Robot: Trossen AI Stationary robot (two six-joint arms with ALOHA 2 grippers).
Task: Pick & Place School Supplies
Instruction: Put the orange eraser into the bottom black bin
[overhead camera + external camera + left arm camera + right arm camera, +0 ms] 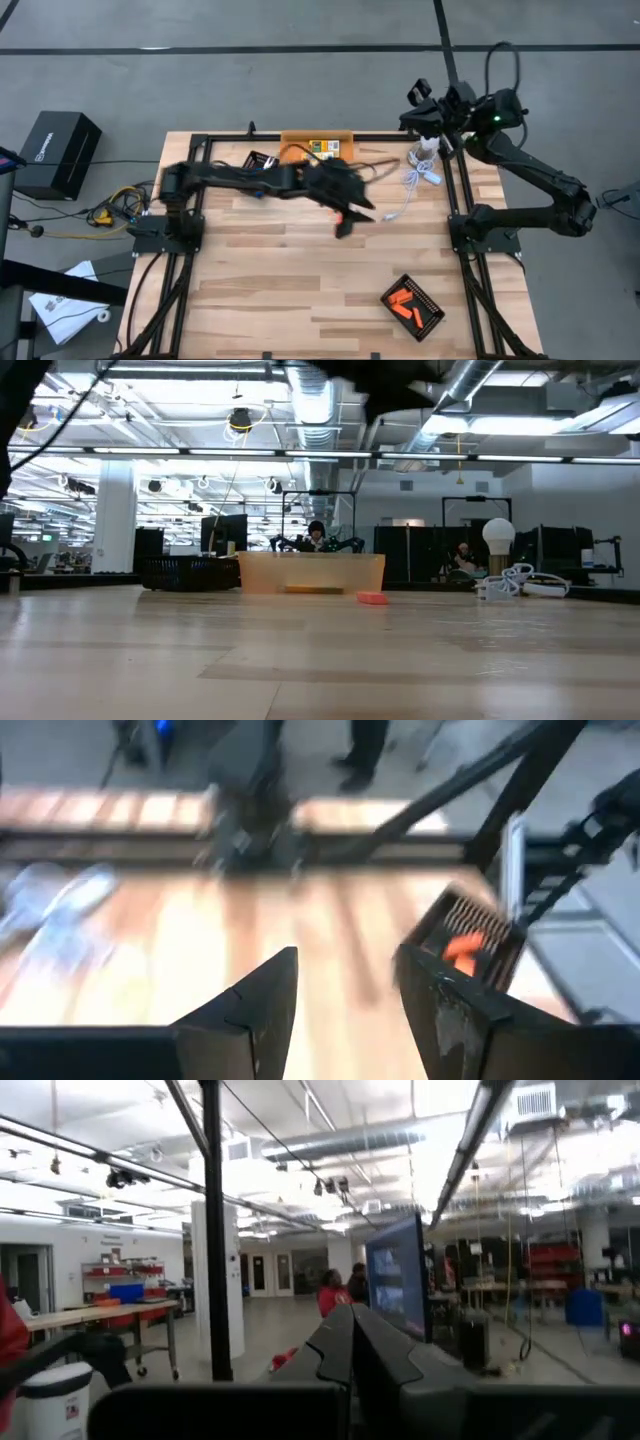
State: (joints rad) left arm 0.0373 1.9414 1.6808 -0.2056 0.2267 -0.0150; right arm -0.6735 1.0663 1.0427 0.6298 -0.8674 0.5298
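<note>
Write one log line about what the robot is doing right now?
left gripper: open, empty, above table middle | right gripper: shut, raised at far right corner | black tray: holds orange sticks

No text, label, brand or number is legible. Black box (58,152) on the floor carries white lettering, unreadable. Crayon box (324,149) shows printing, also unreadable.

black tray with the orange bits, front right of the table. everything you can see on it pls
The black tray is a small rectangular, plastic-looking piece with a ridged or toothed rim, lying flat on the wooden table near its front right, turned diagonally to the table edges. Several short orange sticks lie inside it. Nothing else touches it; both arms are well away. The left wrist view shows its ridged wall and orange contents ahead of the open left gripper.
</note>
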